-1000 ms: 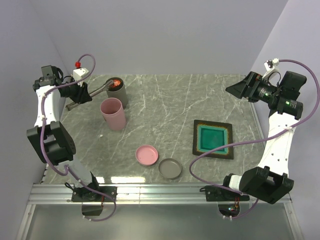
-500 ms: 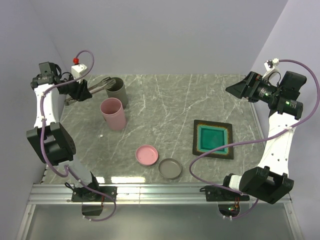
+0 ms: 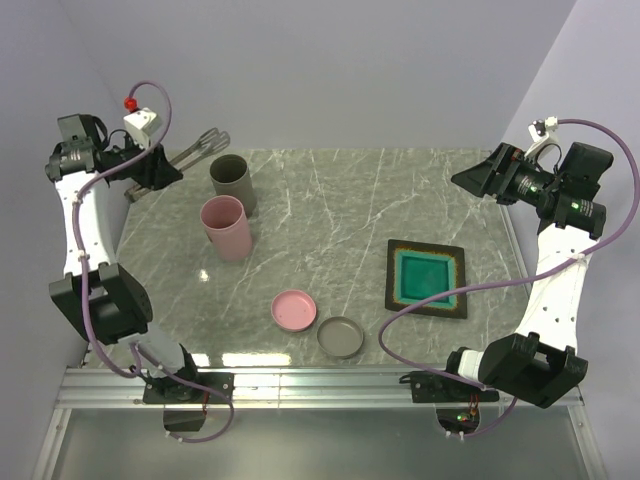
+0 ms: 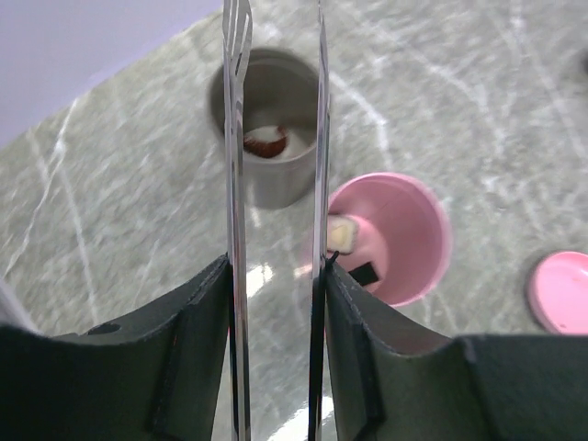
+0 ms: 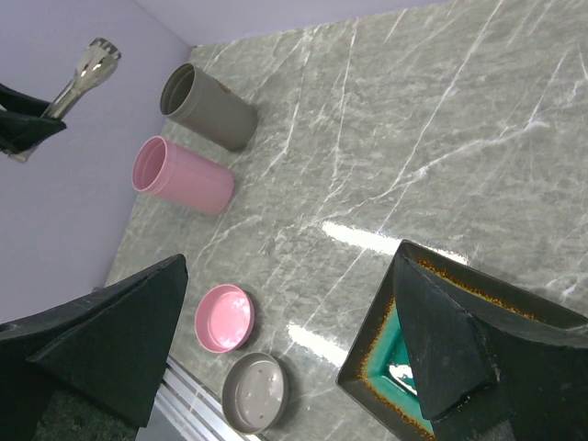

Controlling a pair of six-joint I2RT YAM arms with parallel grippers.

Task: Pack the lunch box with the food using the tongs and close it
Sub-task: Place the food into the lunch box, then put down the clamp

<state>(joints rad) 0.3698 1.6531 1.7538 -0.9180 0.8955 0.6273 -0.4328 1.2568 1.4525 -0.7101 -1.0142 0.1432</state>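
Currently I am gripping the tongs (image 4: 237,138) in my left gripper (image 4: 276,303), their tips hanging near the grey cup (image 4: 276,184). My right gripper (image 5: 289,276) is standing wide open.

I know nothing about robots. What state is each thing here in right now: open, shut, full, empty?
tongs: clamped in the left gripper, tips apart, carrying nothing
grey cup: upright, uncovered, red shrimp piece inside
pink cup: upright, uncovered, white block inside
pink lid: off, lying flat
grey lid: off, lying flat
teal plate: empty
right gripper: open, holding nothing
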